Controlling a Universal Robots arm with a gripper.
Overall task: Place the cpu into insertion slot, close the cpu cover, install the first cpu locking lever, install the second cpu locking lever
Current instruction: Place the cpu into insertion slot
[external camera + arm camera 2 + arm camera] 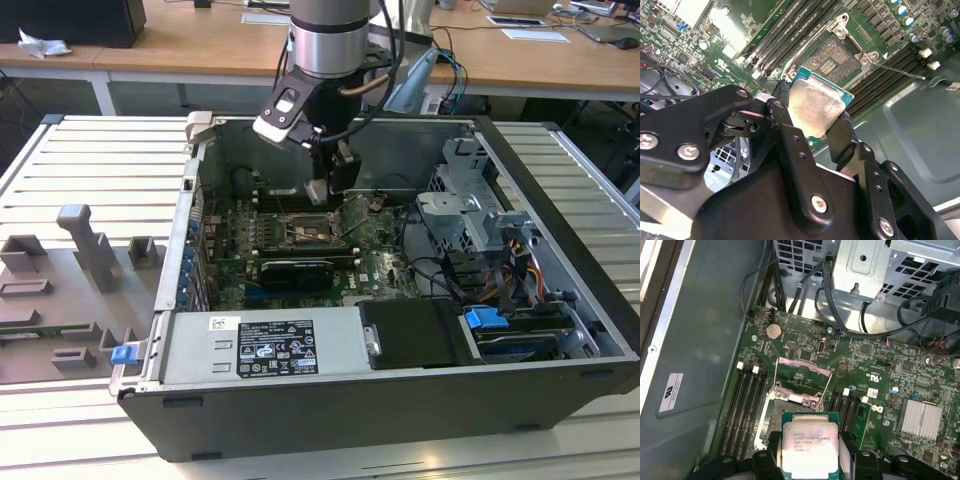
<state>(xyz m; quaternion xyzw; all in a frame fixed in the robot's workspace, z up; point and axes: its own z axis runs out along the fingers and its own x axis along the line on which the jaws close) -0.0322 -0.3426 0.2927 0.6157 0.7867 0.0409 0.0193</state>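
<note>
The cpu (810, 445) is pinched at two opposite edges by the black fingers (785, 120) of the gripper (810, 452), pale metal face toward both wrist cameras. We see it held in the air above the motherboard (865, 360), close by the insertion slot (771, 415) but not seated in it. In the second wrist view the cpu (815, 107) hangs just beside the slot (832, 60), whose contact field lies bare.

The cpu cover (804, 363) is open, its frame tilted up from the hinge at the slot's far edge. A thin metal lever (900, 70) sticks out beside the socket. Long black memory slots (745, 405) with white clips run along both sides of the slot. Farther out on the board we note a coin cell (772, 331) and a finned heatsink (921, 420).

In the exterior view the gripper (325, 192) reaches down into the open computer case (400, 420), over the slot (305, 232). A grey drive cage (470, 200) fills the exterior view's right of the case; the power supply (260, 345) lies along the near wall.

The case rests on a pale ribbed metal table (90, 170). Grey fixture blocks (90, 245) stand on it at the exterior view's left. Behind are wooden desks (200, 45) with papers.
</note>
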